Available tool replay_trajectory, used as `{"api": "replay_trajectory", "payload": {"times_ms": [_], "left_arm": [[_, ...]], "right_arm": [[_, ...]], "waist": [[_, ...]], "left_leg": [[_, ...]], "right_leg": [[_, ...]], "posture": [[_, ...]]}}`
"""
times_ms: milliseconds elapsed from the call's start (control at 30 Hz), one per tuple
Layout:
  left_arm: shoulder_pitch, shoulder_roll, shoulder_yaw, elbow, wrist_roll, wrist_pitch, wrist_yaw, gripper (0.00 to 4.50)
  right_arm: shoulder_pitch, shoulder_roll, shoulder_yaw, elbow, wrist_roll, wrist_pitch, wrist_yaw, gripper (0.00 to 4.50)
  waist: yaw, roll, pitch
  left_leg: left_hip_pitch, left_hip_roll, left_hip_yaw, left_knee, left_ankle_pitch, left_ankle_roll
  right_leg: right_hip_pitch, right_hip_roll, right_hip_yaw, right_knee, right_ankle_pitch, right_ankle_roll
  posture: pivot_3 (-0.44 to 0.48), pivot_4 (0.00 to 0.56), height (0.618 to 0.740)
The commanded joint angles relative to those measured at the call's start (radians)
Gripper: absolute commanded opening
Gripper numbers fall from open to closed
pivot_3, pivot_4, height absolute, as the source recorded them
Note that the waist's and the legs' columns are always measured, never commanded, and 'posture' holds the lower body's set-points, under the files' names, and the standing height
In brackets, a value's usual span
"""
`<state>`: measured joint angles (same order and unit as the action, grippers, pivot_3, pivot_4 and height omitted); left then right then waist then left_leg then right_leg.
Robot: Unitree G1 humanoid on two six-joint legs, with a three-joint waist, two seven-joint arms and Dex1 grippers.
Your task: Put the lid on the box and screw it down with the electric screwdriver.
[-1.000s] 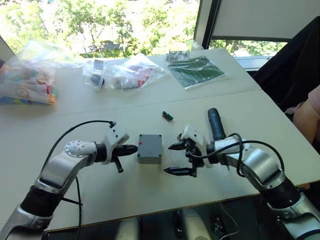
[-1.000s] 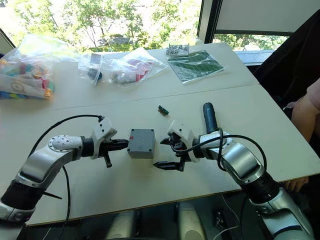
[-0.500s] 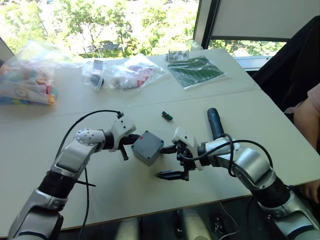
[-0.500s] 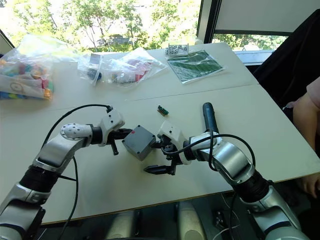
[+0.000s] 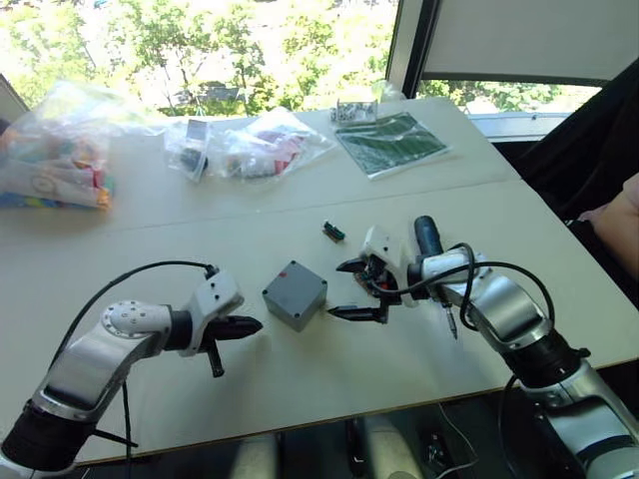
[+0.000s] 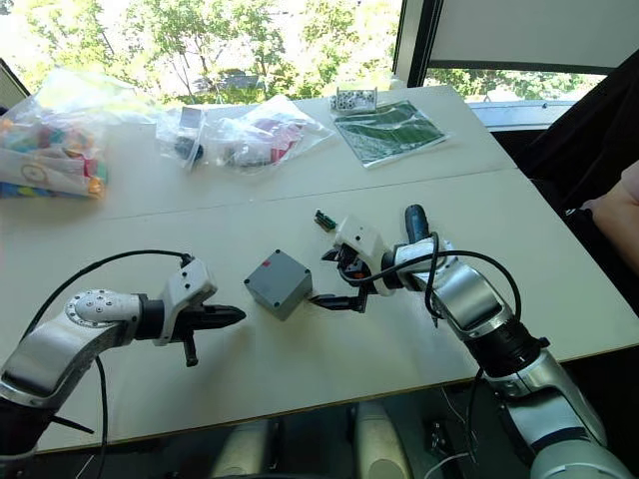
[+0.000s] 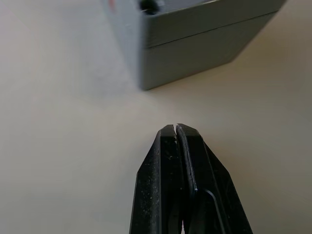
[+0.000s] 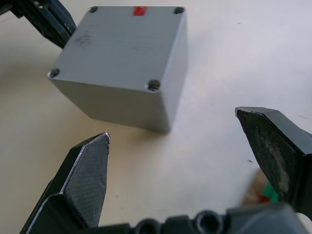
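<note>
The box (image 5: 295, 294) sits on bare table (image 5: 150, 239) with open room on its left and near sides. The left gripper (image 5: 252, 323), fingers pressed together, lies near-left of it with a gap between. On the right the right gripper (image 5: 344, 289), fingers spread wide, crowds the box. A small green part (image 5: 333, 232) lies beyond (far right), bags (image 5: 250, 145) farther off.

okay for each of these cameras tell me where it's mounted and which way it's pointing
Head stereo pair, left and right eye: looks forward and down over the pale table; shows both arms, the small grey plastic box, the shut left gripper, the open right gripper.
Left wrist: looks along its shut fingers at the box's side.
Right wrist: looks between its spread fingers at the box's top.
Shared: every view holds the box.
</note>
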<state>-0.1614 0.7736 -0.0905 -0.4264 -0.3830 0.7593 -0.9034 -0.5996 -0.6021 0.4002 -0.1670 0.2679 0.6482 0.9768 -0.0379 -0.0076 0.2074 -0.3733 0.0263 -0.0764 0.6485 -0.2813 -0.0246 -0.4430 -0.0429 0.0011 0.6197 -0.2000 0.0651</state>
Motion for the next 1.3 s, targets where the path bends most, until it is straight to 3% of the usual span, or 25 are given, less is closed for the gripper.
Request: {"api": "replay_trajectory", "payload": {"times_ms": [33,233,567,633,733,867,967,1067,1133,1300], "left_arm": [[-0.052,-0.041,-0.008,-0.003,0.015,0.005,0.065,0.0],[-0.133,-0.096,-0.018,0.061,0.067,-0.014,0.153,0.0],[-0.153,-0.099,-0.026,0.051,0.055,-0.004,0.126,0.0],[-0.153,-0.088,-0.015,0.032,0.038,0.017,0.115,0.0],[-0.121,-0.03,0.043,-0.039,-0.028,0.078,0.067,0.0],[-0.096,0.023,0.175,-0.06,-0.162,0.148,0.013,0.0],[-0.137,-0.001,0.257,-0.015,-0.225,0.18,0.043,0.0],[-0.149,0.001,0.265,0.0,-0.24,0.181,0.053,0.0],[-0.162,-0.006,0.27,0.016,-0.238,0.168,0.069,0.0],[-0.15,-0.038,0.278,-0.012,-0.265,0.168,0.118,0.0]], "right_arm": [[-0.016,0.016,0.002,-0.033,0.016,-0.005,0.038,4.46],[0.008,0.029,0.003,-0.075,0.026,0.007,0.047,4.46],[0.04,0.031,-0.021,-0.128,0.029,0.037,0.017,4.46],[0.032,0.003,-0.047,-0.13,0.028,0.022,0.028,4.46],[-0.043,-0.036,-0.198,-0.095,0.124,0.08,0.056,4.46],[-0.179,-0.006,-0.328,0.119,0.156,0.058,0.013,4.46],[-0.244,0.068,-0.312,0.341,0.059,-0.06,-0.071,4.46],[-0.271,0.105,-0.299,0.445,0.012,-0.123,-0.086,4.46],[-0.311,0.168,-0.276,0.611,-0.035,-0.22,-0.115,4.46],[-0.428,0.296,-0.261,0.965,-0.125,-0.409,-0.159,3.31]], "waist": [[0.002,0.0,0.0],[0.002,-0.001,0.0],[-0.002,-0.001,0.0],[-0.002,-0.001,0.0],[-0.002,-0.001,0.0],[-0.005,-0.001,0.0],[-0.006,-0.004,-0.002],[-0.005,-0.003,-0.002],[-0.007,-0.004,-0.002],[-0.008,-0.004,-0.002]], "left_leg": [[0.0,0.0,0.0,0.0,0.0,0.0],[0.0,0.0,0.0,0.001,0.0,-0.001],[0.0,0.0,-0.001,0.001,0.0,-0.001],[0.0,0.0,-0.001,0.001,0.0,-0.001],[0.0,0.0,-0.001,0.001,0.0,-0.001],[0.001,0.0,0.0,0.001,0.001,-0.001],[0.002,0.001,-0.001,0.0,0.0,-0.001],[0.001,0.001,-0.001,-0.001,0.001,-0.001],[0.0,0.0,0.0,-0.001,0.001,-0.001],[0.0,0.0,0.002,-0.001,0.001,-0.002]], "right_leg": [[0.0,0.0,0.0,0.0,0.0,0.0],[0.0,0.001,0.0,0.001,0.0,0.0],[0.0,0.0,0.0,0.001,0.002,-0.003],[0.0,0.0,0.0,0.001,0.002,-0.003],[0.0,0.0,0.0,0.001,0.002,-0.003],[0.0,0.0,0.0,0.001,0.002,-0.004],[0.001,0.002,0.0,0.001,0.002,-0.004],[0.001,0.002,0.0,0.001,0.003,-0.005],[0.0,0.001,0.0,0.001,0.004,-0.004],[0.0,0.0,0.002,0.0,0.006,-0.002]], "posture": [[0.0,0.15,0.74],[0.0,0.15,0.74],[0.0,0.15,0.74],[0.0,0.15,0.74],[0.0,0.15,0.74],[0.0,0.15,0.74],[0.0,0.15,0.74],[0.0,0.15,0.74],[0.0,0.15,0.74],[0.0,0.15,0.74]]}}
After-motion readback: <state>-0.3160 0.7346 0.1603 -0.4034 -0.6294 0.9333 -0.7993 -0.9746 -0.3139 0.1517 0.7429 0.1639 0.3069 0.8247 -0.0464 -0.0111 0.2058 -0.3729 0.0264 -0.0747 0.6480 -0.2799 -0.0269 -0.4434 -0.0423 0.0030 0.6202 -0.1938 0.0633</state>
